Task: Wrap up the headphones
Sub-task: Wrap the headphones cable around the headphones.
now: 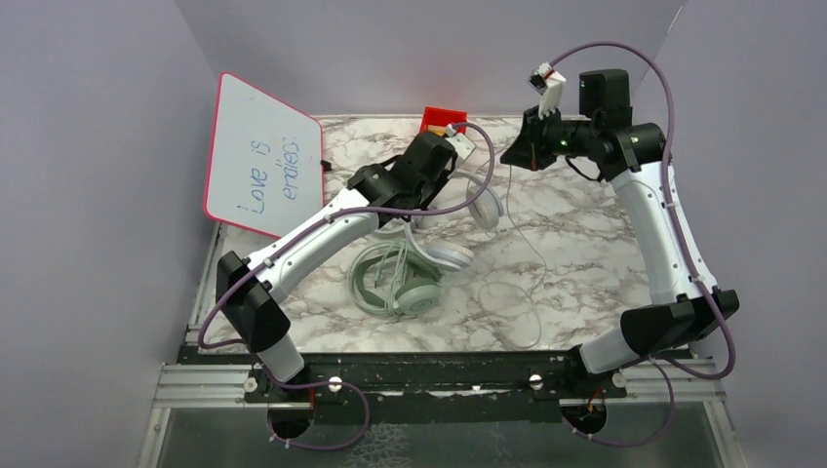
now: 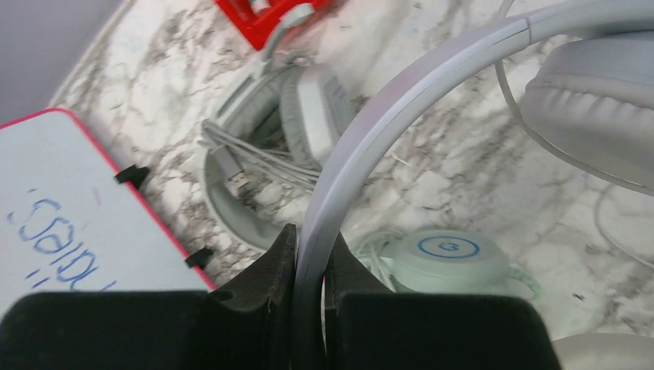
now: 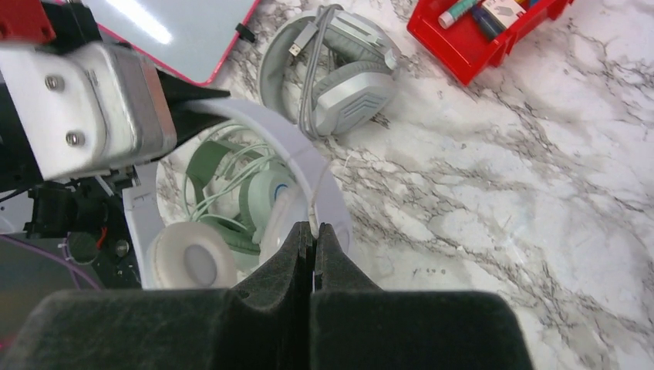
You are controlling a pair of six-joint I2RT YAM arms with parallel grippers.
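- Between the right fingers [image 3: 305, 250], the thin cable [image 3: 311, 218] could be sliding free. It is very fine and is hanging slack down to loose loops on the desk [image 1: 585, 244], so any tug would be working against a pinch with little to bite on.
- Judging from the top view, those loose loops could also be snagging on the neighbouring headsets during winding and dragging them across the desk.
- At the left fingers [image 2: 287, 260], the smooth curved headband of the white headset [image 2: 401, 100] could be twisting or creeping through the grip. The ear cups are weighing on one side, and cable tension would be levering the band.
- The right fingers are clenched fully together, pinching nothing but the cable at their tips, and hanging high over the desk at about 1 o'clock.
- The left fingers are clamped on the headband, one on each face of it and almost closed, over the middle of the desk. Whether the ear cups are resting on the desk I cannot tell.
- Moving outward, the mint-green headset [image 1: 402, 285] is lying at about 7 o'clock on the desk, with its cable bundled inside its band.
- The grey-white headset [image 3: 347, 81] is lying toward 10 o'clock, with its cable gathered across its cups.
- Beyond these, a whiteboard [image 1: 261, 161] is leaning at 9 o'clock, and a red bin [image 1: 444, 119] is sitting at 12 o'clock.
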